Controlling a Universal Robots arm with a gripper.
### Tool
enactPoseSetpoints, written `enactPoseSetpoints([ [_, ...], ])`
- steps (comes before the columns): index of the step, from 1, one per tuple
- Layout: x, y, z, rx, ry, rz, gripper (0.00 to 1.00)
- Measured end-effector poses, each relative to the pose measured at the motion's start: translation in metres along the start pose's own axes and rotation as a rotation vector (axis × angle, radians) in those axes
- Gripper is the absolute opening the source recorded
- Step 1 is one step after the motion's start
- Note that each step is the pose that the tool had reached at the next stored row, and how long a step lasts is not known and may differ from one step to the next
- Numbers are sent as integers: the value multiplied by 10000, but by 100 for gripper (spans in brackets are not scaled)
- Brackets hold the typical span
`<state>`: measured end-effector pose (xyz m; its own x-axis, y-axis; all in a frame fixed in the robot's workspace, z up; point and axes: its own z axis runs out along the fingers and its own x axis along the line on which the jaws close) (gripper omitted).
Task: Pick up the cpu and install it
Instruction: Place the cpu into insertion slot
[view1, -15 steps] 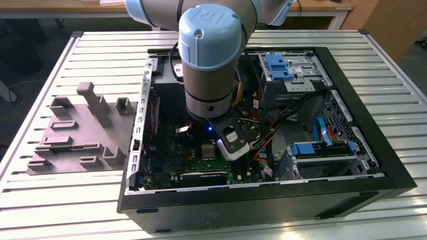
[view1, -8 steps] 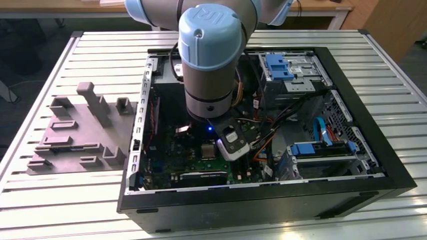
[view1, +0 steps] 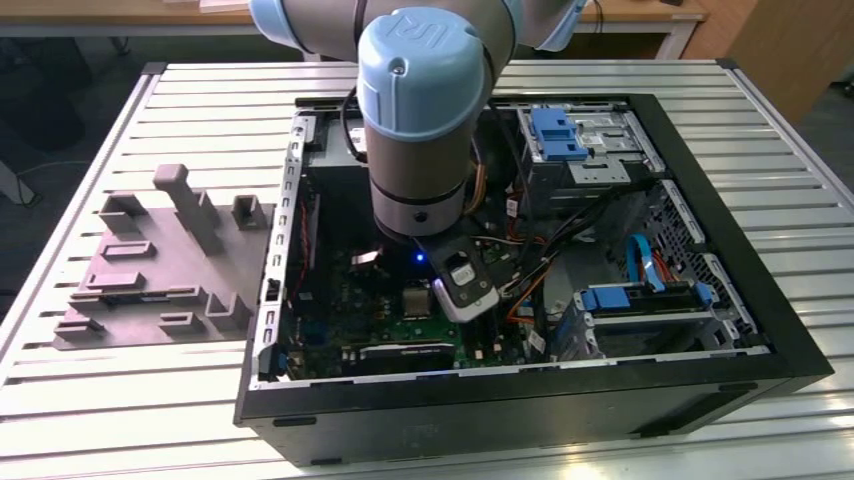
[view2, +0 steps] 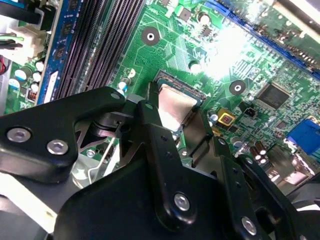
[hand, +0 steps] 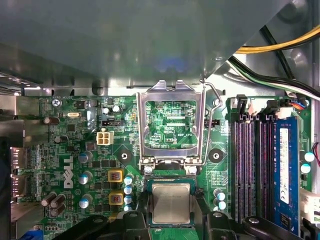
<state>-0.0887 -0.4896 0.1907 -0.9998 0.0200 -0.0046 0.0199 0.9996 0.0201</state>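
Observation:
The cpu (hand: 171, 202) is a small silvery square chip lying level in the socket of the green motherboard (hand: 75, 150). In the second wrist view the cpu (view2: 175, 107) sits between two black fingers (view2: 152, 117), whose inner faces touch its two opposite sides. My gripper (hand: 171, 197) is shut on it, low inside the open computer case (view1: 747, 330). In the exterior view the gripper (view1: 434, 300) hangs under the blue-capped arm, just above the board. The socket's metal load plate (hand: 172, 90) stands swung open beside the chip.
Black memory slots (hand: 250, 165) and a blue module run along one side of the socket. Yellow and black cables (hand: 280, 47) cross above them. A drive bay with blue clips (view1: 554, 130) fills the case's far corner. A grey plastic tray (view1: 147, 270) lies on the slatted table at the exterior view's left.

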Motion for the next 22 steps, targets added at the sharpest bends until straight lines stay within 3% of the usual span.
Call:
enactPoseSetpoints([
  [12,0,-17,0,0,0,-1,45],
  [16,0,-19,1,-1,0,-1,58],
  [22,0,-20,-10,1,0,-1,58],
])
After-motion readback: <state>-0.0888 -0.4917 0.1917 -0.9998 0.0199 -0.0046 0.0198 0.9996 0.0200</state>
